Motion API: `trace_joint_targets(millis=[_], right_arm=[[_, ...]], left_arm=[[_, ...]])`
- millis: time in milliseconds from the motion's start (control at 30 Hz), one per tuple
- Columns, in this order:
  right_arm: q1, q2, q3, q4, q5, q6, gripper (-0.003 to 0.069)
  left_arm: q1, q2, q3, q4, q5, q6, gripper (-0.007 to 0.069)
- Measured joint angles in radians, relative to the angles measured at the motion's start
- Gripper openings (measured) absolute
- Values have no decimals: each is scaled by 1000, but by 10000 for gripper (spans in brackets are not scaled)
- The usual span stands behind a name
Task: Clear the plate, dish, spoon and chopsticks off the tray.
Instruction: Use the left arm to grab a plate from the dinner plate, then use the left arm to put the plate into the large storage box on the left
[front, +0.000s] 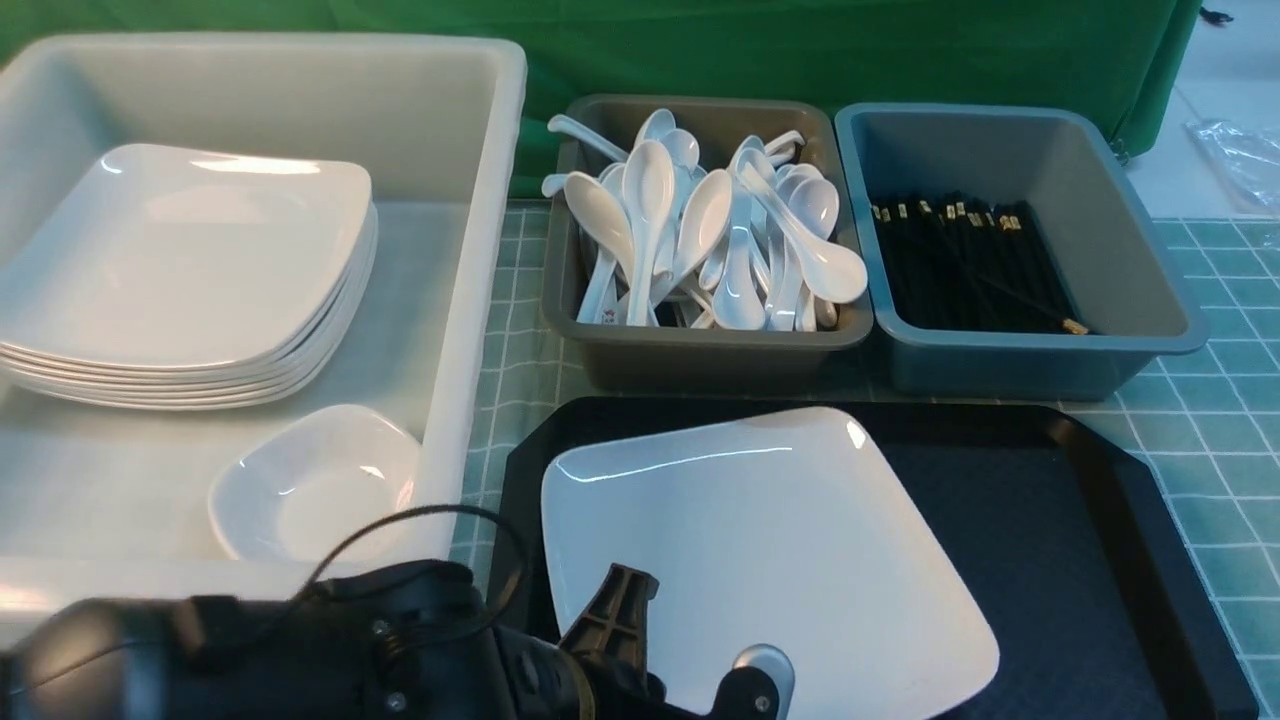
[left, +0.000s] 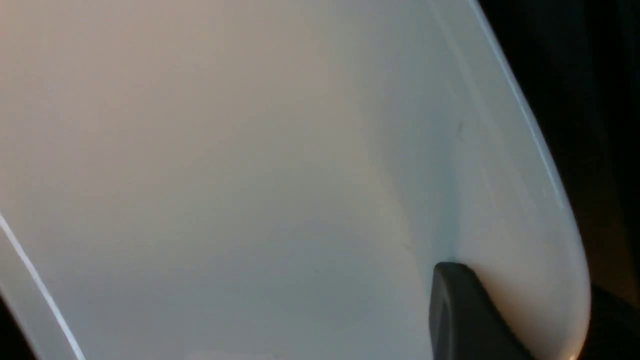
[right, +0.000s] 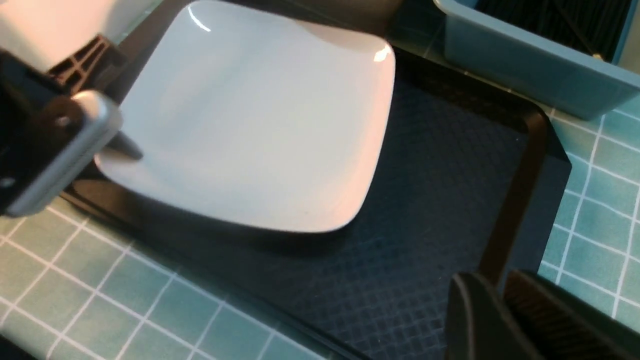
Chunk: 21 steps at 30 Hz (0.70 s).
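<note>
Across the tray (front: 1000, 520)'s left part lies the plate (front: 760, 560), its rim clamped by the left gripper (left: 480, 320); bare tray floor opens to its right. The right gripper (right: 495, 300)'s fingers sit slightly apart. Beyond, bins of spoons (front: 650, 220) and chopsticks (front: 970, 260) edge close.

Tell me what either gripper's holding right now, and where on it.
The left gripper grips the white plate by its rim, near a corner; the right holds nothing.
</note>
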Motion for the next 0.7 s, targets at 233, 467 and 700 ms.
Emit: trace_joint_targets(millis=[233, 467, 700], right_arm=[[0, 0, 0, 2, -52, 23, 122], [0, 0, 0, -3, -115, 47, 68], [0, 7, -8, -3, -169, 59, 20]], left_arm=[[-70, -271, -62, -60, 160, -18, 25], [-74, -420, -102, -100, 205, -33, 31], [-74, -499, -142, -131, 230, -33, 31]])
